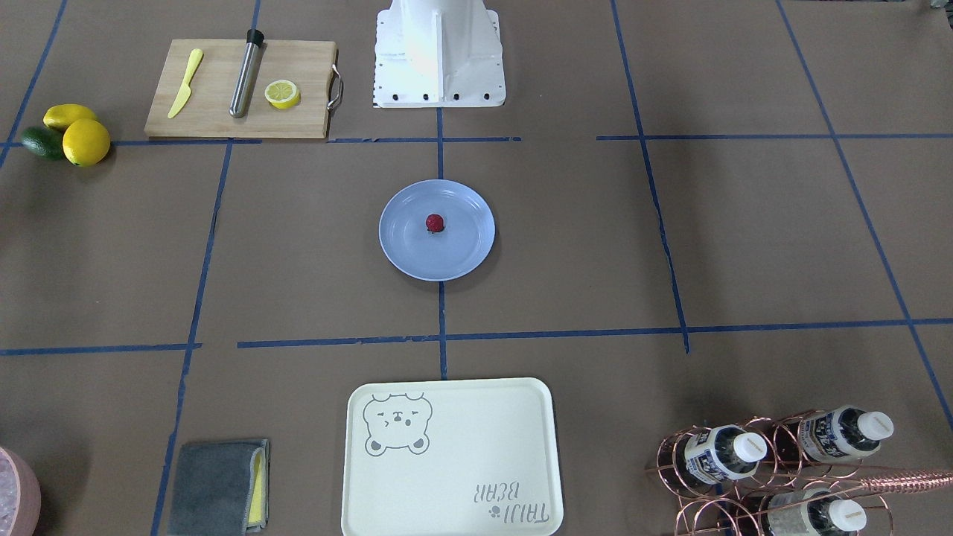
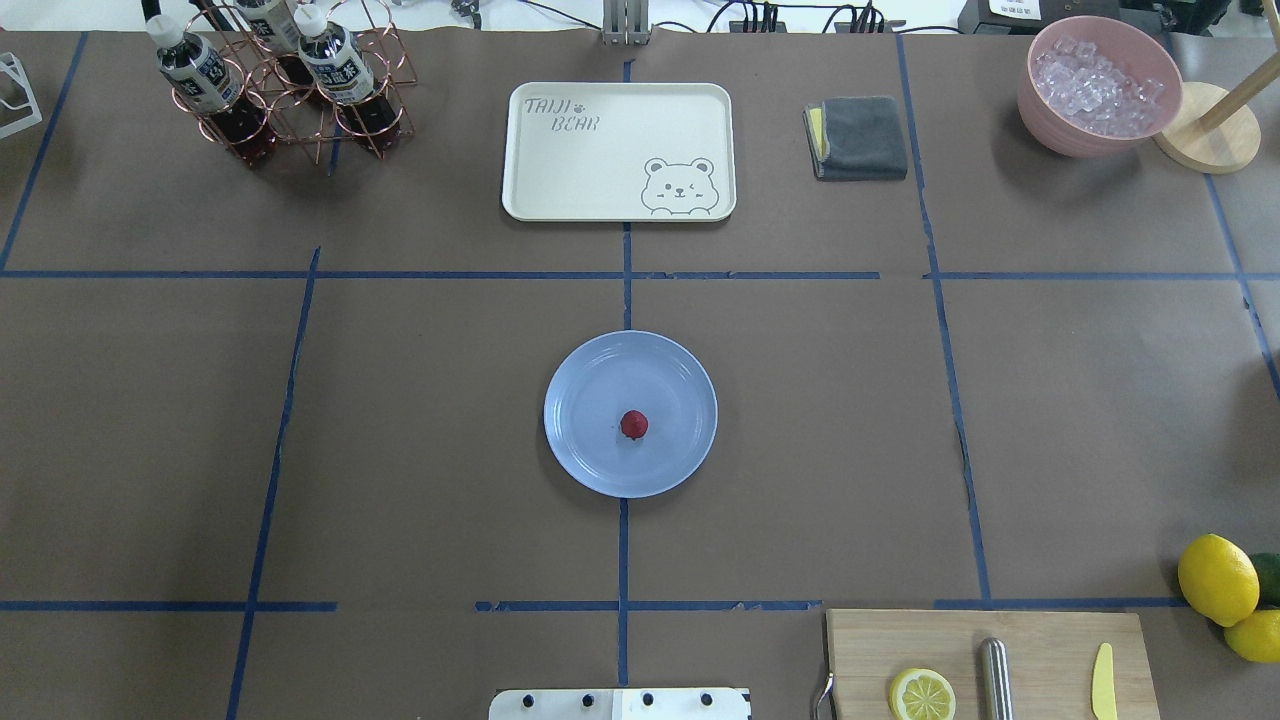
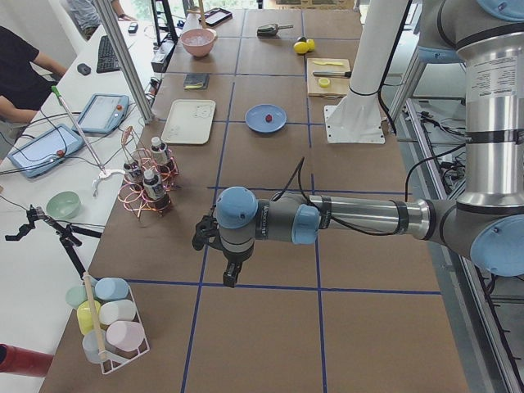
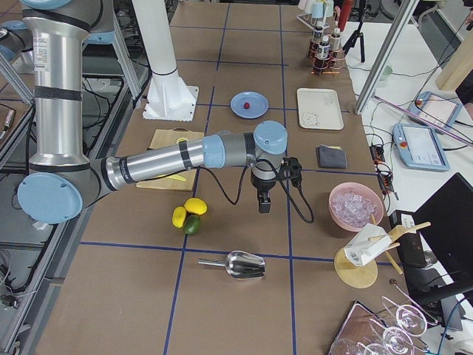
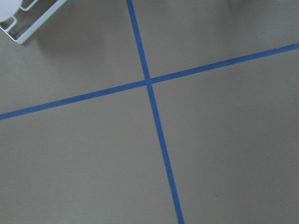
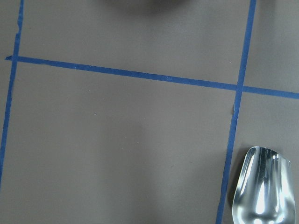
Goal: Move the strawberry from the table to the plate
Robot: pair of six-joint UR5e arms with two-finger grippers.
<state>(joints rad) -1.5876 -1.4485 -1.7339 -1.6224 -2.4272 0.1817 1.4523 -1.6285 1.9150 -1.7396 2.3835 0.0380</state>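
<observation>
Little left to spoil, bar knocking the strawberry (image 2: 633, 425) off the plate (image 2: 588, 462) with a stray sweep; cannot tell left pincer (image 3: 231, 277) or right pincer (image 4: 264, 205) wide from narrow

At frame centre, the strawberry (image 1: 435, 222) is dark red and the plate (image 1: 406, 249) light blue. The table (image 1: 595, 246) is brown paper gridded with blue tape. Lower centre, the cream tray (image 1: 461, 461) carries a grey bear drawing. Upper left, the lemons (image 1: 85, 141) are yellow and the lime (image 1: 41, 141) dark green.
</observation>
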